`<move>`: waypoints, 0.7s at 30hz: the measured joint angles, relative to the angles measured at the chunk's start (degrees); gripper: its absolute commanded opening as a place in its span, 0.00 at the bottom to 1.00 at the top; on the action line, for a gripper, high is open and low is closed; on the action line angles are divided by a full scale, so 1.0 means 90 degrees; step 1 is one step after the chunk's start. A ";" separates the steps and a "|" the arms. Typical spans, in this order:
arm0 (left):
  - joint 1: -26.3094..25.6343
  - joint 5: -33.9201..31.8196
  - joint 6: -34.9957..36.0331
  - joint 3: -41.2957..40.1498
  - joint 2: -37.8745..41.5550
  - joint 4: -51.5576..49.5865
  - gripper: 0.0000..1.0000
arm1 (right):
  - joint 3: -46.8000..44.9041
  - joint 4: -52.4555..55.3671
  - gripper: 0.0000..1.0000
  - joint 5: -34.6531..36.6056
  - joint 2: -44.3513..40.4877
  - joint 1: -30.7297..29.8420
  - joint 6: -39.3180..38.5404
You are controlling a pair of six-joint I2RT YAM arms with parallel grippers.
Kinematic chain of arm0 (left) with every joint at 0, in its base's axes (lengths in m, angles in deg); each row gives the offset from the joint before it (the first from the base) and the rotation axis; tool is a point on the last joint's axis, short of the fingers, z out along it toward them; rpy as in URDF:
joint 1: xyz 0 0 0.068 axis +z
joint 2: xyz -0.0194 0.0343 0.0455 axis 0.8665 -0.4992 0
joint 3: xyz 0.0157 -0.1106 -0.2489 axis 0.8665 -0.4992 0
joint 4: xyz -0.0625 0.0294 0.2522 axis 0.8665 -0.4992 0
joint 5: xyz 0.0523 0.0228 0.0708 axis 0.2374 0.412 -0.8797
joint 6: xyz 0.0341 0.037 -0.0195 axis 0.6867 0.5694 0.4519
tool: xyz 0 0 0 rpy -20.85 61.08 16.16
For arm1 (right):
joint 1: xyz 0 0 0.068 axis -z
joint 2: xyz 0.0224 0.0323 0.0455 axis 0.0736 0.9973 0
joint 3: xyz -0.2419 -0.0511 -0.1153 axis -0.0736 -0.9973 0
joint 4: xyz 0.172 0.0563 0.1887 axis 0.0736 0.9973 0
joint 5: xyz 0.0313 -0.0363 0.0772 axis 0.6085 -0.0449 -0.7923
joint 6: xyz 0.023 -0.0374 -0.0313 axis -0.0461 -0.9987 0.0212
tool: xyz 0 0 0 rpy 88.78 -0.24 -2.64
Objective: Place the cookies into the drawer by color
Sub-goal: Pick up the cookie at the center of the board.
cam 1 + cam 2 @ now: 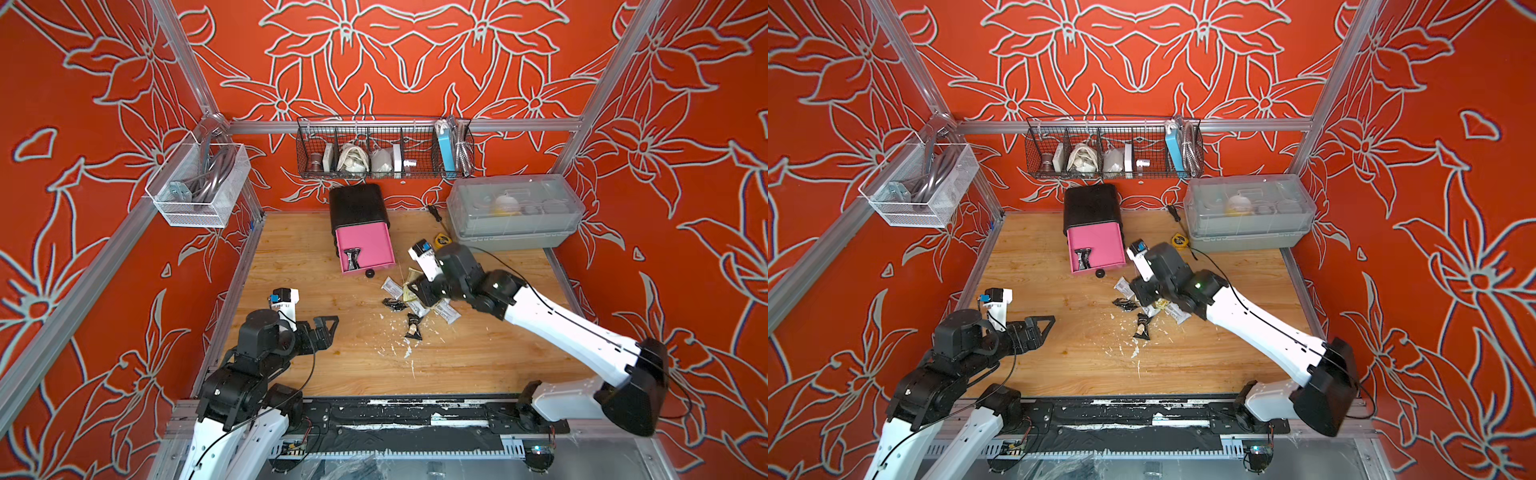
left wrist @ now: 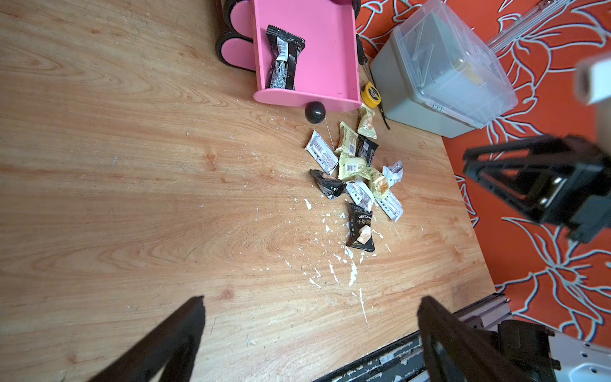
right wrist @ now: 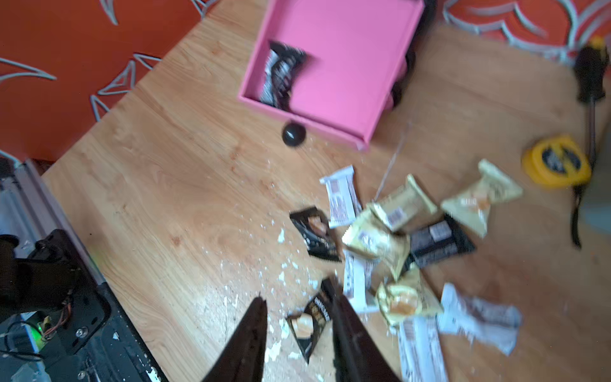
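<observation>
one black cookie point(image 1: 352, 258) lies front-to-back in the drawer point(image 1: 374, 243); left claw point(image 2: 312, 299) wide apart, right claw point(image 3: 299, 296) parted.

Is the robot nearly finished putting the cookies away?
Not nearly. Done: the top pink drawer is pulled open, with one black cookie inside. In hand: nothing. The right tool hangs open over the pile, and the left tool sits open off to the side. Left: black, yellow and white cookies lie heaped on the table, and no yellow or white one shows in the drawer.
</observation>
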 measured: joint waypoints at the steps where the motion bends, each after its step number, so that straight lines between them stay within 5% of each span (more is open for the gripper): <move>1: -0.0002 0.0002 0.0000 0.0000 0.0000 0.0007 0.99 | -0.0367 -0.0019 0.37 0.0044 -0.0170 0.0000 0.0155; 10: 0.0000 0.0024 0.0002 0.0000 0.0000 0.0029 0.99 | -0.2812 -0.0498 0.43 -0.0146 -0.1195 0.0000 0.1362; 21: 0.0000 0.0019 0.0002 0.0000 -0.0010 0.0029 0.99 | -0.2759 -0.1899 0.50 -0.0780 0.0578 0.0000 0.1870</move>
